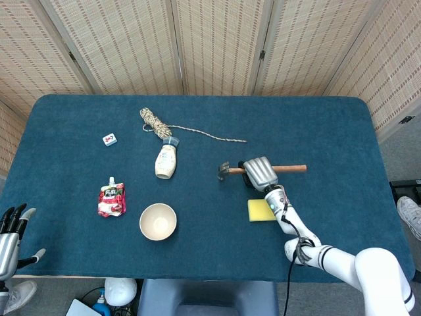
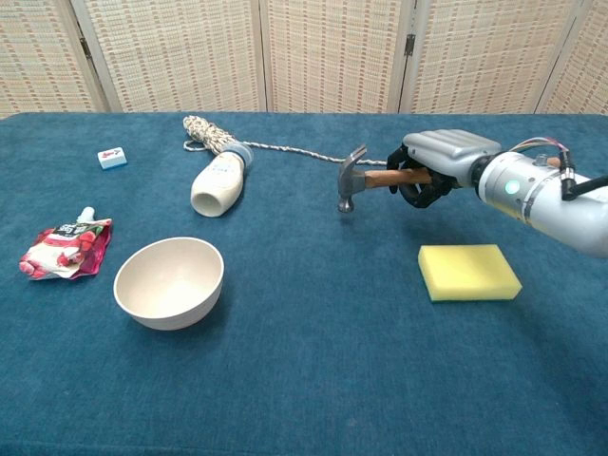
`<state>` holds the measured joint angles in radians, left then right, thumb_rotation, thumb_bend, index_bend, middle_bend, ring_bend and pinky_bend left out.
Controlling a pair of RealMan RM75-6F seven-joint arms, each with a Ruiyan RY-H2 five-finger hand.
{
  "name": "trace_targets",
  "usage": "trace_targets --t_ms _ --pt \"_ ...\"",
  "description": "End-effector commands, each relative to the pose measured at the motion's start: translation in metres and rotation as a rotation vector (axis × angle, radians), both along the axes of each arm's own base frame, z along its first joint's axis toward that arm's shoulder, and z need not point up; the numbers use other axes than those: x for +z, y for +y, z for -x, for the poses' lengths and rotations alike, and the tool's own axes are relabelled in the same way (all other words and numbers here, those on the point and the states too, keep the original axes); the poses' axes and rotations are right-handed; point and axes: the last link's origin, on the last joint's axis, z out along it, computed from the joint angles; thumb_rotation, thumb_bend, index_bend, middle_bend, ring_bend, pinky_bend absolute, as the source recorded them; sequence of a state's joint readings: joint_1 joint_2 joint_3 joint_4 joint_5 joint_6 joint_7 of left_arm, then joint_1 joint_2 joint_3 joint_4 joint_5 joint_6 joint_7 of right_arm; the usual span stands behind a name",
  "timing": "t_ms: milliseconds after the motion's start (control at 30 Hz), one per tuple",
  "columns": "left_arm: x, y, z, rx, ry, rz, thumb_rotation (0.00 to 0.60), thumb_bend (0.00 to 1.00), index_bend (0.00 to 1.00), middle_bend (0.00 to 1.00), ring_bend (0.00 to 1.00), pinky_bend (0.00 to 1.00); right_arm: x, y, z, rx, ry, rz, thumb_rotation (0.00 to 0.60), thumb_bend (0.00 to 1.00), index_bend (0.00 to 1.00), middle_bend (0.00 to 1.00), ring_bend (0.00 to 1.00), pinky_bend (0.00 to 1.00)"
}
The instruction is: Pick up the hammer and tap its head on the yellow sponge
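My right hand grips the wooden handle of the hammer and holds it off the table. The metal head points left and hangs down, its handle end sticking out to the right. The yellow sponge lies flat on the blue table, nearer to me than the hand and to the right of the hammer head. My left hand hangs open off the table's near left corner, holding nothing.
A cream bowl stands at front left, a red pouch beside it. A white bottle lies on its side near a ball of twine whose cord trails right behind the hammer. A small tile lies far left.
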<state>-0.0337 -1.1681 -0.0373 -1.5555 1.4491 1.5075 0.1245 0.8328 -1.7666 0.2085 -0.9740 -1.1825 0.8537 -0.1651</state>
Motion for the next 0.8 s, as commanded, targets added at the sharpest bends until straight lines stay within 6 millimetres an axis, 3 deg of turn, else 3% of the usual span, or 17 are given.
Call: trace_targets --t_ms 33,200,800 --pt "0.0 0.0 -0.001 -0.004 0.002 0.001 0.6 0.14 0.16 0.09 0.05 0.23 0.008 0.005 0.005 0.02 -0.019 0.004 0.6 0.89 0.73 0.73 0.62 0.62" --pt "-0.001 0.001 -0.004 -0.008 0.004 0.001 0.6 0.14 0.16 0.09 0.05 0.23 0.018 0.014 0.012 0.051 -0.04 0.012 0.6 0.88 0.81 0.78 0.7 0.64" --pt "-0.002 0.004 -0.012 -0.028 0.019 0.013 0.6 0.14 0.17 0.09 0.05 0.23 0.049 0.052 0.041 0.065 -0.146 -0.007 0.6 0.87 0.81 0.88 0.89 0.81"
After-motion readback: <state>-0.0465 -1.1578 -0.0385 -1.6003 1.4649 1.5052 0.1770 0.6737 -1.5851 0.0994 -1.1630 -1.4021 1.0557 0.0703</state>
